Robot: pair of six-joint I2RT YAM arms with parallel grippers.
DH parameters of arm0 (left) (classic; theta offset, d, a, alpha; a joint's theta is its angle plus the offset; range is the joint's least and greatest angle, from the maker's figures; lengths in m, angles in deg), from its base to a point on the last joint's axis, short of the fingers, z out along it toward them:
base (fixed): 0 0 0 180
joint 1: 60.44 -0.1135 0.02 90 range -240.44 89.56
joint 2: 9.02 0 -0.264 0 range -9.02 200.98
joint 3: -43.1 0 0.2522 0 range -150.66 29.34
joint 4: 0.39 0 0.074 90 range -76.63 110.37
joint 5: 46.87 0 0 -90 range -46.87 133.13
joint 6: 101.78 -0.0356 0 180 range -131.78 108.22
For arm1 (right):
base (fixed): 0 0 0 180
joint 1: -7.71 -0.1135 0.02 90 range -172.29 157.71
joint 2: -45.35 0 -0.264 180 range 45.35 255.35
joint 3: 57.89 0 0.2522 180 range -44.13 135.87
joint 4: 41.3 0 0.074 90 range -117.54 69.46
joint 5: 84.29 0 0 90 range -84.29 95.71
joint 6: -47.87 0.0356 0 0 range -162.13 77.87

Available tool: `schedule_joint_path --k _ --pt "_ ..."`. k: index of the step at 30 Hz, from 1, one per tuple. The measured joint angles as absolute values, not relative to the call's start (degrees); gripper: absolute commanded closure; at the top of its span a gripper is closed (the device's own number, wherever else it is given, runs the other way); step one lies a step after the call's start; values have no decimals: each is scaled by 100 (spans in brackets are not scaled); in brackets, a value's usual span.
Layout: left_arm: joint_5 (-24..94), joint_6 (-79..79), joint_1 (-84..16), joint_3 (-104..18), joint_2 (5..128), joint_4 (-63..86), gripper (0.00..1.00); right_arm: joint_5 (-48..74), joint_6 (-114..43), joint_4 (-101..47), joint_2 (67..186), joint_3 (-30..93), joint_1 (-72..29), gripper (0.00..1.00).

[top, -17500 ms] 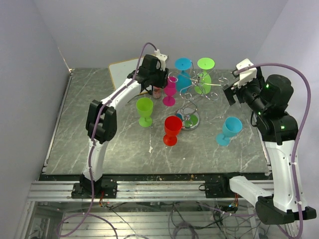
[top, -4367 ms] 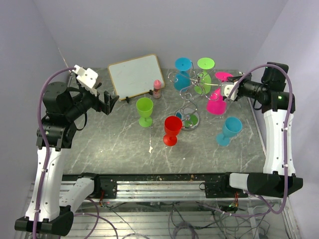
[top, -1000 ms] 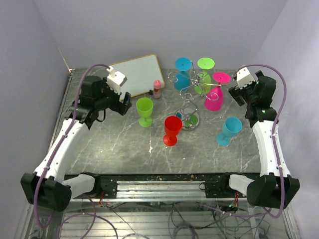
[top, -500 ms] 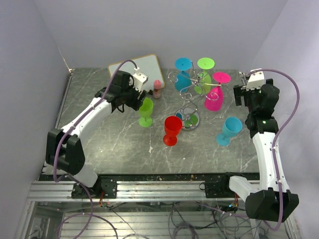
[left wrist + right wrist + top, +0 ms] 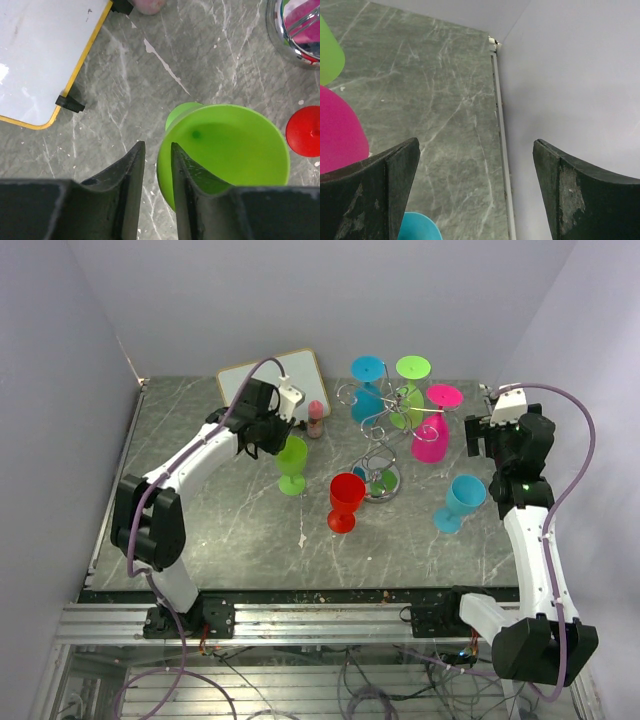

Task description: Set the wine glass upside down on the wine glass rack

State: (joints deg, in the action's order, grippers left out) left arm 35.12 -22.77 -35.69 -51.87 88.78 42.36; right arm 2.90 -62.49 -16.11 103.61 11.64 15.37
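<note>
An upright green wine glass (image 5: 291, 462) stands left of the wine glass rack (image 5: 385, 422), a silver wire stand. My left gripper (image 5: 282, 443) sits over the glass's near rim. In the left wrist view its jaws (image 5: 157, 144) are narrowed astride the rim of the green glass (image 5: 225, 145). One finger is inside the bowl, the other outside, and a thin strip of table shows between the outer finger and the wall. My right gripper (image 5: 478, 437) hangs wide open at the right of the rack, holding nothing (image 5: 475, 150).
Cyan (image 5: 368, 370), green (image 5: 412, 368) and pink (image 5: 432, 435) glasses hang upside down on the rack. A red glass (image 5: 345, 500) and a cyan glass (image 5: 460, 502) stand upright in front. A white board (image 5: 262, 380) and a small pink bottle (image 5: 316, 418) stand behind. The table's right edge rail (image 5: 500, 125) meets the wall.
My left arm swung in from the left to the green glass and its jaws narrowed around the rim. The right arm drew back slightly and stays open.
</note>
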Motion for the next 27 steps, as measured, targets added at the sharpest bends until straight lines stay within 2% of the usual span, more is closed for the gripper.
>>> schedule_joint_path --k 4,7,14,27 --pt "3512 -2268 -3558 -5187 8893 4315 76 362 -6220 -1611 10361 1164 1537 4" --pt "3507 -2272 -3554 -5187 8893 4326 92 360 -6220 -1614 10361 1164 1537 3" --pt "3494 -2449 -3552 -5170 8550 4407 93 89 -6159 -1561 10473 1315 1537 0" --pt "3545 -2764 -3700 -4258 6094 4291 93 -197 -6553 -838 10237 1964 1537 0"
